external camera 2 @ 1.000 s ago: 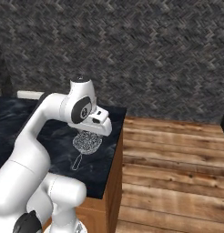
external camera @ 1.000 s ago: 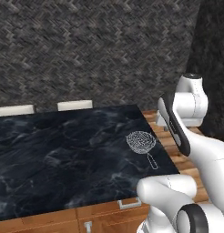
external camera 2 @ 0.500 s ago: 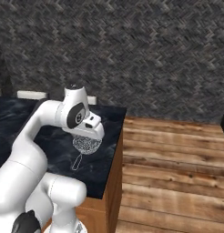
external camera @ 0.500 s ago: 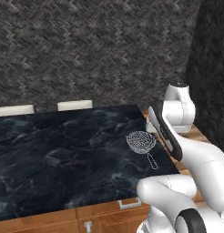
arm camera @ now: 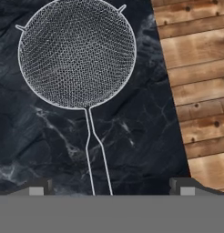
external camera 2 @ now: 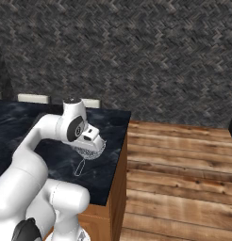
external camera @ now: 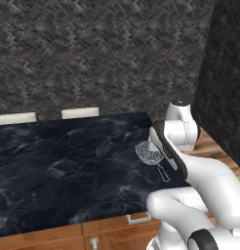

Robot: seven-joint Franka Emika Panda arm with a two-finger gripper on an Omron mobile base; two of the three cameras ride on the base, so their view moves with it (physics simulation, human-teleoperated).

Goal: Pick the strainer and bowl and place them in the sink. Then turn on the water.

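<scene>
The strainer (arm camera: 77, 52), a round silver wire-mesh basket, lies flat on the dark marble counter (external camera: 68, 166) near its right edge. Its thin handle (arm camera: 93, 150) points toward the counter's front. In the hand view the handle runs down between my two fingertips (arm camera: 38, 187), which stand wide apart with nothing gripped. My gripper (external camera 2: 93, 142) hangs open just above the strainer (external camera 2: 89, 151), pointing down at it. From the left base view my forearm covers part of the strainer (external camera: 147, 154). The bowl, the sink and the water are out of view.
The counter's right edge (external camera 2: 122, 155) drops to a wooden plank floor (external camera 2: 184, 160). Three white flat-topped things (external camera: 80, 113) stand behind the counter's far edge. A dark herringbone wall (external camera: 92, 53) closes the back. Wooden cabinet fronts (external camera: 107, 229) sit below the counter's front.
My arm has bent forward and the hand has come down closer over the strainer. The jaws stayed wide open. The strainer has not moved.
</scene>
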